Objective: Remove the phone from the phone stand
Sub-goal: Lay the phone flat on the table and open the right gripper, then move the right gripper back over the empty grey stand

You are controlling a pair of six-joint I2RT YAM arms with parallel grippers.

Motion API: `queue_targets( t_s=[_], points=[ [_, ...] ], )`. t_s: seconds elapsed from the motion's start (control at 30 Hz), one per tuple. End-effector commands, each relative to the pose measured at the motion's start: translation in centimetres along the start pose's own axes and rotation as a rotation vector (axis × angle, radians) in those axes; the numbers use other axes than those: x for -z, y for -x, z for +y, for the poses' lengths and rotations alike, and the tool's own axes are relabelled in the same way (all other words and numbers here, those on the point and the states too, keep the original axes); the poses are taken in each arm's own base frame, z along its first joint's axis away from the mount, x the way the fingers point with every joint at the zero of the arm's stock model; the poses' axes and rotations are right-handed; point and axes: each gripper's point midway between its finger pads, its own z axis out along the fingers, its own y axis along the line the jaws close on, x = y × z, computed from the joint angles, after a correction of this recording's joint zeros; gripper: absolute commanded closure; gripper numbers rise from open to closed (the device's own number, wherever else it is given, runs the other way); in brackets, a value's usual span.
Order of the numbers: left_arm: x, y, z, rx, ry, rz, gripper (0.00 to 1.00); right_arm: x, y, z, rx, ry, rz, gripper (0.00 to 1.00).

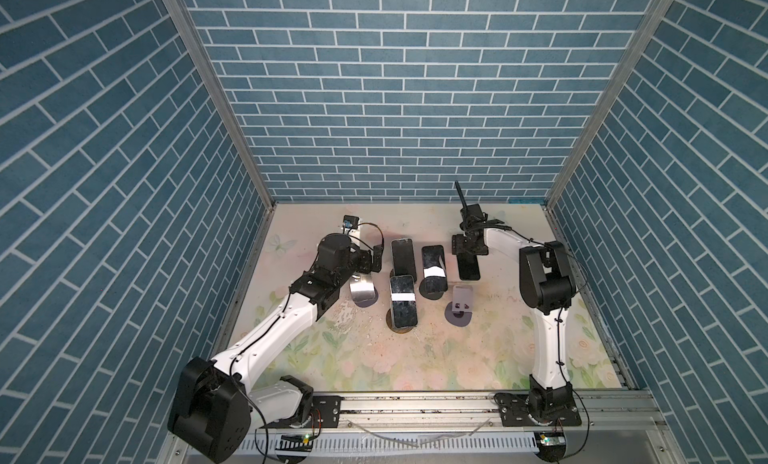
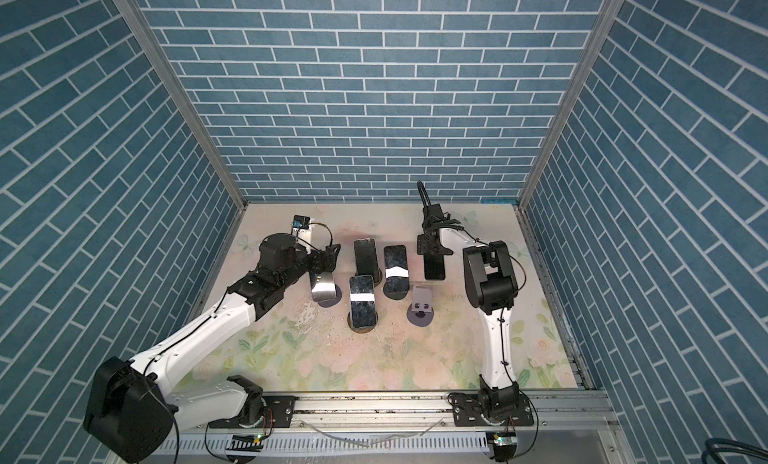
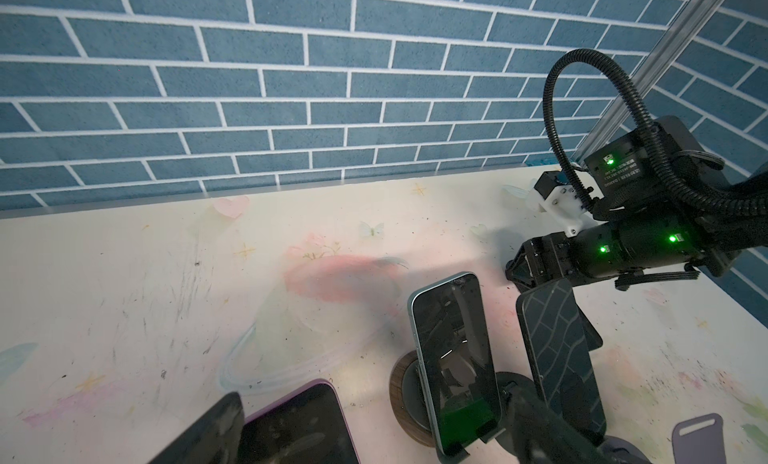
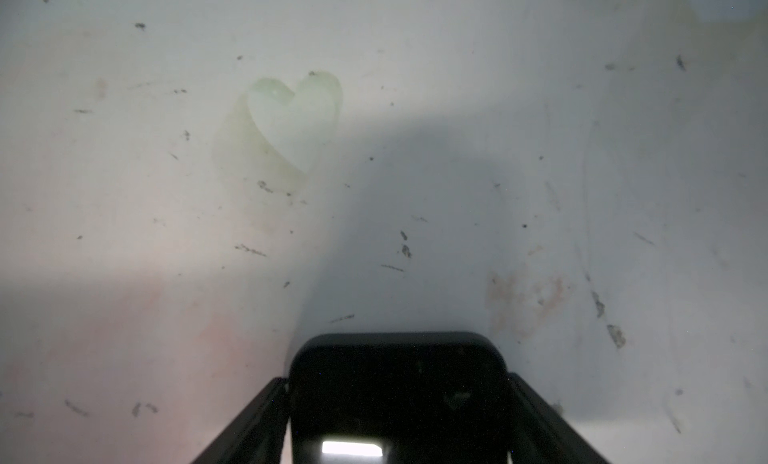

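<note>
Blue brick-pattern walls (image 1: pixel 395 109) close in a table under a pale floral mat (image 1: pixel 374 358), scuffed and speckled. Several phones lean back on stands there, screens tilted up toward the front.

One grey-purple phone stand (image 1: pixel 460 302) is empty, its round base on the mat. The dark phone (image 1: pixel 469 271) that the task concerns is apart from it, just behind it toward the back wall; it sits low on or over the mat, its far end between the jaws of the right gripper (image 1: pixel 468 251). From that I judge the lift-off done and the set-down the step in hand.

The grip runs across the phone's narrow width near one end; this leaves the long body free to be laid flat. In the right wrist view the two black fingers (image 4: pixel 249 424) flank the phone's sides closely; whether they press it or stand a hair off cannot be told, nor whether the phone rests fully on the mat.

The left gripper (image 1: pixel 371 260) hangs near a silver phone (image 1: pixel 362 292) propped on its own stand at the left. Its jaws are spread wide with nothing between them, and it touches nothing that shows; it seems parked clear of the right arm's work.
</note>
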Motion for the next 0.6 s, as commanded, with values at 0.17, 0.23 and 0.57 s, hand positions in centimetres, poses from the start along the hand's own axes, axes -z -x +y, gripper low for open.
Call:
queue_targets(
  t_s=[0.17, 0.23, 0.57],
  points=[
    [0.4, 0.3, -0.1, -0.018, 0.000, -0.018, 0.00, 4.7, 3.5, -0.1, -0.035, 0.005, -0.100, 0.19],
    [0.5, 0.3, -0.2, -0.018, -0.004, -0.022, 0.00, 6.3, 4.3, -0.4, -0.033, -0.003, -0.135, 0.19],
    [0.7, 0.0, -0.1, -0.007, -0.008, -0.025, 0.00, 13.9, 4.9, -0.6, -0.077, 0.040, -0.230, 0.20]
  ],
)
